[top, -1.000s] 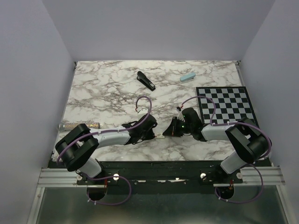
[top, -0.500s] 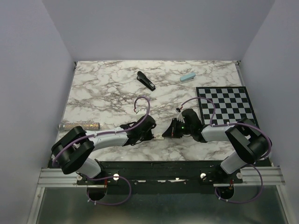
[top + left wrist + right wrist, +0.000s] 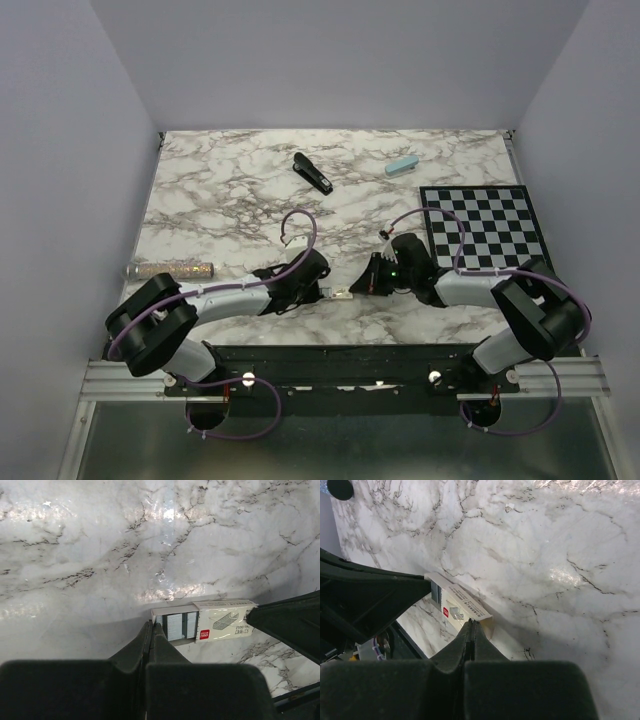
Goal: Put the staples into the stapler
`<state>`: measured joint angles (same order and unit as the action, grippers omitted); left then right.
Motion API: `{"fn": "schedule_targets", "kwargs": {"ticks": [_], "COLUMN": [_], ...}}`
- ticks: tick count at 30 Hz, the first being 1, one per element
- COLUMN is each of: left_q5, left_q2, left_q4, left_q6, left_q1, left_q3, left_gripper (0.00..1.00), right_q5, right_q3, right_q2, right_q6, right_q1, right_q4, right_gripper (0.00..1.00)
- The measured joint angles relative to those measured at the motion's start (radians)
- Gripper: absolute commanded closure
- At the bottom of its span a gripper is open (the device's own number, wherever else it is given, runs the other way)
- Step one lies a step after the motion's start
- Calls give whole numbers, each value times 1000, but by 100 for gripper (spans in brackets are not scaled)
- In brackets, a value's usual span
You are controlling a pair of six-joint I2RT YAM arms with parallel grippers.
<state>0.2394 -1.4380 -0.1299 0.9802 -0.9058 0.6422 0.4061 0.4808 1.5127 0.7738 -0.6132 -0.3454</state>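
Both sets of jaws snap together within the last second: they stood a little apart a moment ago, and now the left gripper point(image 3: 151, 628) is clenched tight, its tip pressed against the open end of the staple box point(image 3: 220, 621), while the right gripper point(image 3: 471, 624) is clenched just the same at the opposite end, on the printed sleeve. Whether either tip has a lip of cardboard nipped between its pads, I cannot tell; no gap shows in either pair. From above, the left arm has drawn back a little, and the little white box sits squeezed between the two tips near the front edge of the marble table point(image 3: 230, 200). The inner tray is slid partway out on the left side, and there they are, the staples point(image 3: 177, 626), grey rows lying inside, not yet lifted. The stapler point(image 3: 312, 172) lies well apart at the far side of the table, untouched. So the task looks early: the box seems braced from both ends, and my guess is the tray needs more room before a strip can be picked.
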Motion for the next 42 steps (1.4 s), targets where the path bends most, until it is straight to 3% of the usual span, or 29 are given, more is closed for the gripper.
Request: {"fn": "schedule_targets", "kwargs": {"ticks": [15, 30, 32, 35, 39, 42], "left_q5": [16, 31, 32, 32, 35, 38], "left_q2": [54, 100, 107, 115, 121, 138], "left_q4": [-18, -45, -45, -44, -45, -45], "left_q6": [-2, -27, -27, -30, -30, -30], "left_q1": [40, 126, 134, 145, 148, 148], "left_q3": [-40, -68, -73, -80, -86, -95], "left_gripper": [100, 100, 95, 87, 77, 68], "right_q5": [-15, -67, -85, -110, -134, -145], "right_q3": [-21, -51, -51, -49, -47, -48], "right_q2": [-53, -160, -159, -155, -156, -177], "right_q6": [-42, -68, -67, -64, -72, -88], "right_q1": [100, 400, 418, 428, 430, 430], "right_q4": [55, 129, 140, 157, 177, 191], "right_gripper": [99, 99, 95, 80, 49, 34]}}
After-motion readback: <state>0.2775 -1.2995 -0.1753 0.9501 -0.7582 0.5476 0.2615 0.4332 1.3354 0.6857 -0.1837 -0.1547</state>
